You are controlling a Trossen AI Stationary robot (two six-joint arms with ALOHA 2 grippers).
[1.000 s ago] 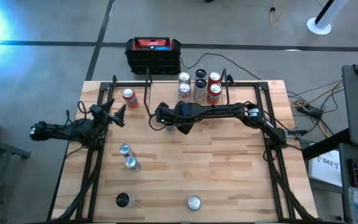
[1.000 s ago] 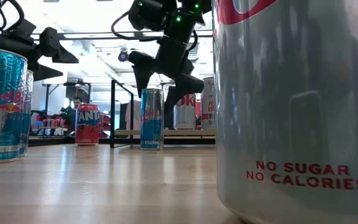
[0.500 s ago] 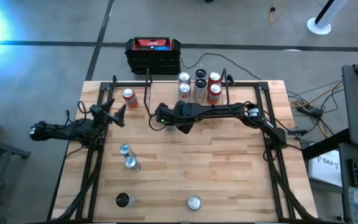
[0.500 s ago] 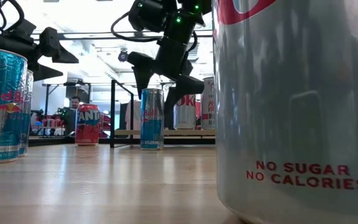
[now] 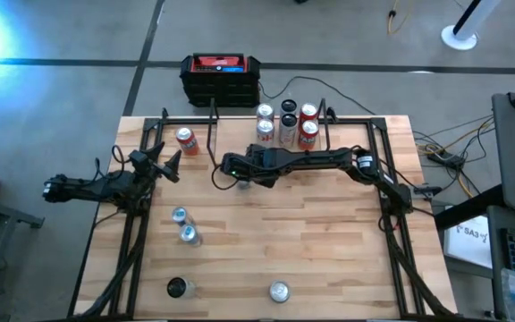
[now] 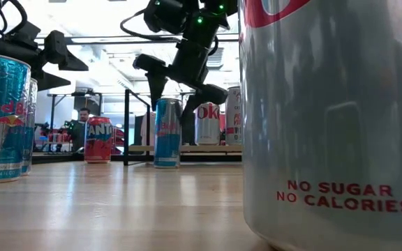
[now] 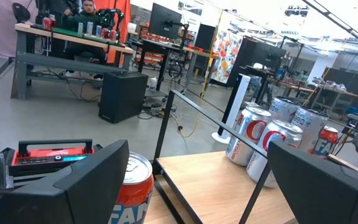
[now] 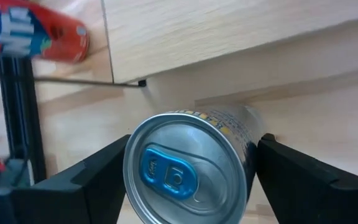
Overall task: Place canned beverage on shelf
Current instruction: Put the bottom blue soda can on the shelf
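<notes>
We have the right gripper [image 6: 180, 87] partly closed straddling the upright Red Bull can [image 6: 167, 132], axis vertical (shelf [image 6: 187, 148] just behind); left gripper [image 5: 166, 162] idles open.

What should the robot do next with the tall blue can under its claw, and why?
Probably close the right gripper on the tall blue can. Its fingers are partly closed on either side of the can, which stands upright in the low view, so squeezing should steady it before lifting it to the shelf behind it. The left gripper waits open near the table's left edge.
</notes>
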